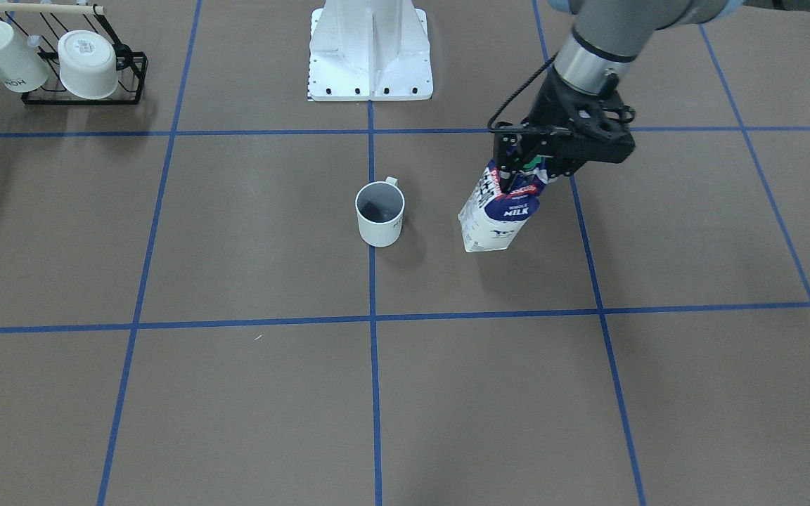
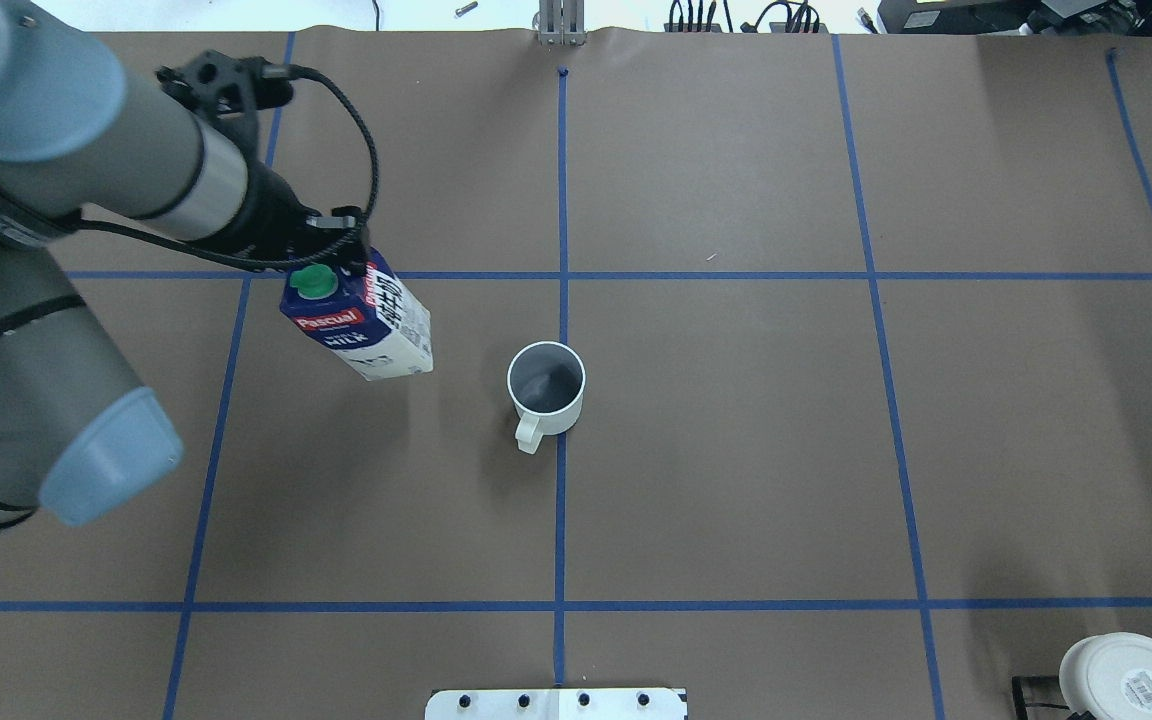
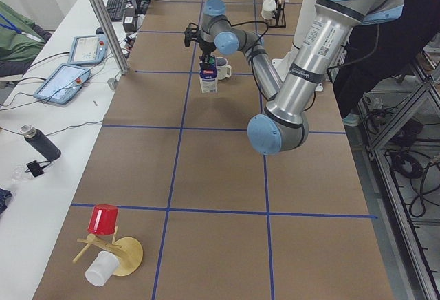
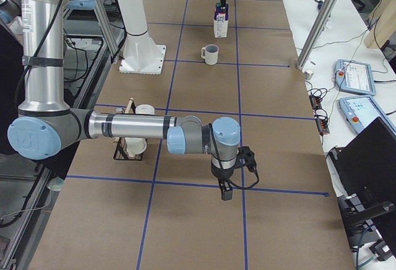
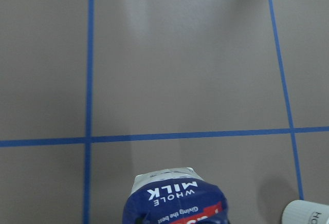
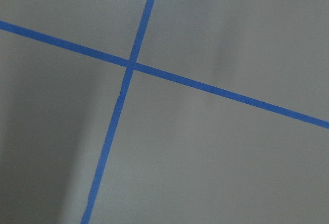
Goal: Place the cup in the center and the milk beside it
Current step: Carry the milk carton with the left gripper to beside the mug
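The cup, a small white mug with a dark grey inside, stands upright on the middle blue tape line at the center, handle toward the robot. It also shows in the front view. My left gripper is shut on the top of the milk, a blue and white carton with a green cap. The carton hangs tilted to the cup's left, about one carton width away. Its bottom is clear of the table. My right gripper shows only in the exterior right view, well above the table; I cannot tell its state.
A black wire rack holds a tall cream mug and a wide white cup at the robot's right rear corner. The white robot base stands behind the cup. A wooden stand with a red cup is at the far left end.
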Robot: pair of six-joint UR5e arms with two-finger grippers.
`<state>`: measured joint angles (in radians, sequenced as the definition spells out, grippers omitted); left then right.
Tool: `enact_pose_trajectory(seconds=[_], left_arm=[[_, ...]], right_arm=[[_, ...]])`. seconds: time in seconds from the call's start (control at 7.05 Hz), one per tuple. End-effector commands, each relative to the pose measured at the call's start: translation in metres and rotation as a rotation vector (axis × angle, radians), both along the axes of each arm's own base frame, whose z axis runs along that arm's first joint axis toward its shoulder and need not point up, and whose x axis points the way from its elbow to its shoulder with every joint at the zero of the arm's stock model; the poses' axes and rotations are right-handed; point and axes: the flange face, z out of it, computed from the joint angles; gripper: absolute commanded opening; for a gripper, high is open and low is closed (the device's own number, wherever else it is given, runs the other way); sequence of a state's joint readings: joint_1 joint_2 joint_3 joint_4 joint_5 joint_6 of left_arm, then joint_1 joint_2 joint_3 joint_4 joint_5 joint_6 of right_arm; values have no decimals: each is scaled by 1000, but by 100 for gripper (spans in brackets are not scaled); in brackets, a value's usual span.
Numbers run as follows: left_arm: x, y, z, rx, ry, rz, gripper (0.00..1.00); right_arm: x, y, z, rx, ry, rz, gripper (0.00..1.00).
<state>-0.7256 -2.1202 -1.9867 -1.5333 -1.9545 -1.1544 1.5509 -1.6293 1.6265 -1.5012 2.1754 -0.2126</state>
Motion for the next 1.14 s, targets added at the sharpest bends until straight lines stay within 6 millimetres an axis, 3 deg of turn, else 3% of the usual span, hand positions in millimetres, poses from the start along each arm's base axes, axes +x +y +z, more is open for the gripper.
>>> enact_pose_trajectory(seconds=[0.0,0.28,0.43,0.57,0.71,0.85,0.99], left_arm=[[71,29,-31,-13,-41,-15,27],[82,29,-23,-12,-67,-19,27],[87,29,-20,-17,-75,-14,35],[97,38,-20,-14,-74,8,49],[97,39,-21,-12,-72,10,79],[95,40,-22,-8,-68,9,98],[89,43,-29,3,-53,10,98]], right_arm=[[0,1,4,-9,-1,1,100],[0,-2,3,-6,-1,1,100],[0,-2,1,-6,-2,4,100],[0,-2,1,-7,-2,7,100],[0,-2,1,-6,-2,6,100],[0,-3,0,-11,-2,14,100],[0,-3,-1,-22,-2,35,100]])
